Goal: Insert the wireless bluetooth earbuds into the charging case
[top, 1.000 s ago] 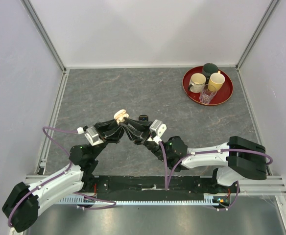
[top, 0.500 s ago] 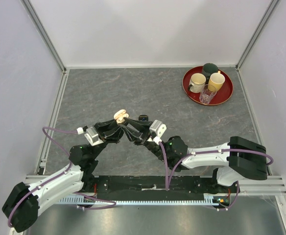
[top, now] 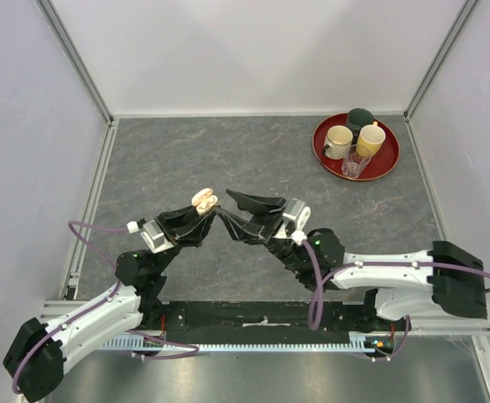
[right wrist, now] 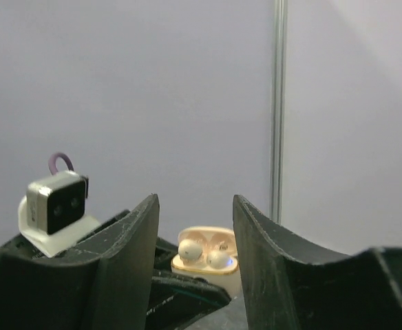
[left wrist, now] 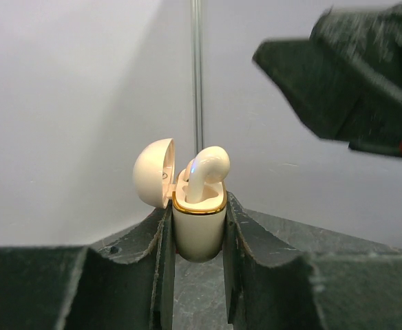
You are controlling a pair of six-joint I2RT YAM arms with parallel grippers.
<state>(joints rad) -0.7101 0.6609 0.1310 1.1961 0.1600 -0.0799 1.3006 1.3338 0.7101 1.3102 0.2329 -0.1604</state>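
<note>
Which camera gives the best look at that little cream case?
The left wrist view: the case fills the middle, lid open, an earbud poking out. The right wrist view shows it small; the top view, a speck.

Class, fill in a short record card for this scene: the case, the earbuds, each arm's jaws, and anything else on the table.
charging case: cream, lid open
earbuds: two cream ones in the case
left jaws: shut on the case
right jaws: open, empty, beside the case
red tray: far right, holds cups
</note>
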